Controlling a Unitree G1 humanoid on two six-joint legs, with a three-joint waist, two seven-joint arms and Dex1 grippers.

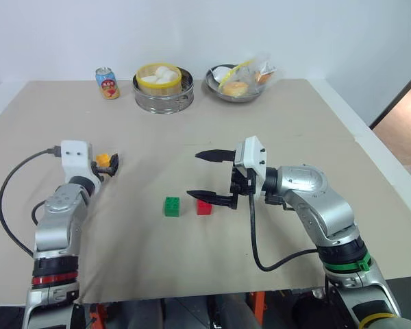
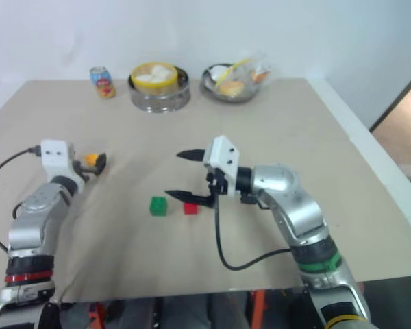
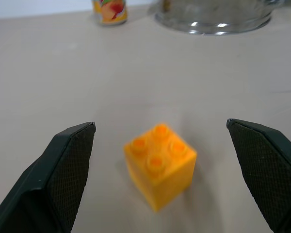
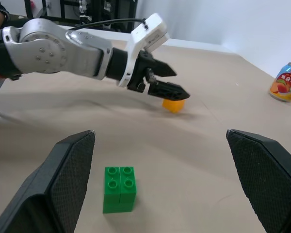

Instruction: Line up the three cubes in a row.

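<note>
Cubes (image 1: 172, 206) mid-table, can (image 1: 107, 83) – steamer (image 1: 163, 88) behind

Bright even light, soft shadows, orange cube (image 3: 159, 163) slightly blurred up close

A: What stands at the far edge of the worktop (image 1: 315, 123)?
B: A can (image 1: 107, 83) on the left, a steamer (image 1: 164, 88) of white buns beside it, then a metal bowl (image 1: 241, 83) heaped with wrapped food.
</note>
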